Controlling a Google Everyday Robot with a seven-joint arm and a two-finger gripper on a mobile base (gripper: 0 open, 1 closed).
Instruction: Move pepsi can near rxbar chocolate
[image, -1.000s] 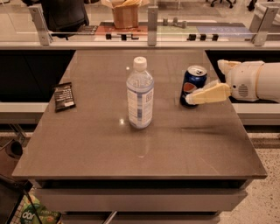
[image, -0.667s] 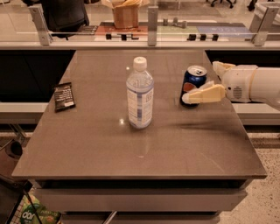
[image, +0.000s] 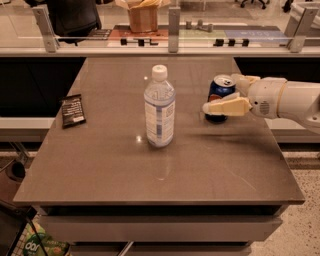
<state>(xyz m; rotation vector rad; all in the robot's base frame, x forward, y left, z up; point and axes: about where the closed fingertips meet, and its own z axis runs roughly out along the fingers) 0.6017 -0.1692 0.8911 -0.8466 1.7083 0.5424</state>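
The pepsi can (image: 220, 88), blue with a silver top, stands upright on the right side of the brown table (image: 165, 170). My gripper (image: 220, 94) reaches in from the right at can height. It is open, with one pale finger (image: 226, 106) across the can's near side and the other behind the can. The can rests on the table. The rxbar chocolate (image: 73, 110), a flat dark bar, lies at the table's left edge, far from the can.
A clear water bottle (image: 159, 107) with a white cap stands upright mid-table, between the can and the bar. A glass-railed counter (image: 170, 40) with a paper bag (image: 142, 15) runs behind the table. The table drops off at the left and front edges.
My gripper has moved left, and its fingers now reach further around the can. The can, bottle and bar have not moved.
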